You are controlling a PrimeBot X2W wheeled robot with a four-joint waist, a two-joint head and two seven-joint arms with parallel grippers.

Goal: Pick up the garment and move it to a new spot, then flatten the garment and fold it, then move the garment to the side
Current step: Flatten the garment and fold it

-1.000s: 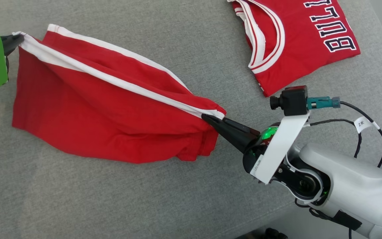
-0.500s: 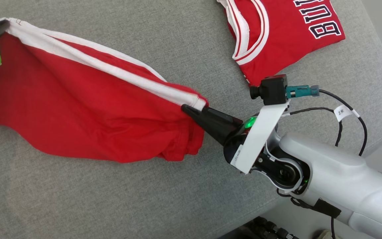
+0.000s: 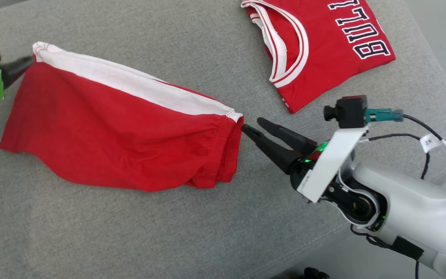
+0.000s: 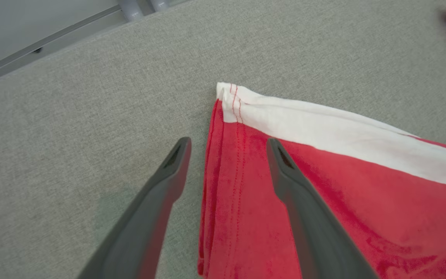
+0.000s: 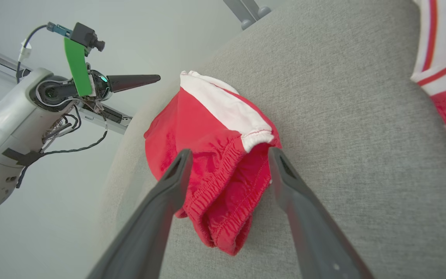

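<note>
Shorts (image 3: 122, 131), red with a white side stripe, lie spread on the grey upholstered surface (image 3: 168, 232). Left gripper (image 4: 227, 142) is open, with one finger over the hem end and one over bare surface. Right gripper (image 3: 252, 124) is open, its tips just beside the elastic waistband. A red jersey (image 3: 323, 50) lies well apart.

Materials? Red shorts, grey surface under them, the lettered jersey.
Red shorts: soft matte knit, probably cotton; fuzzy nap, gathered elastic waistband. Grey surface: coarse woven upholstery; visible heathered weave. Lettered jersey: smoother red fabric with white trim, possibly polyester; unclear.
</note>
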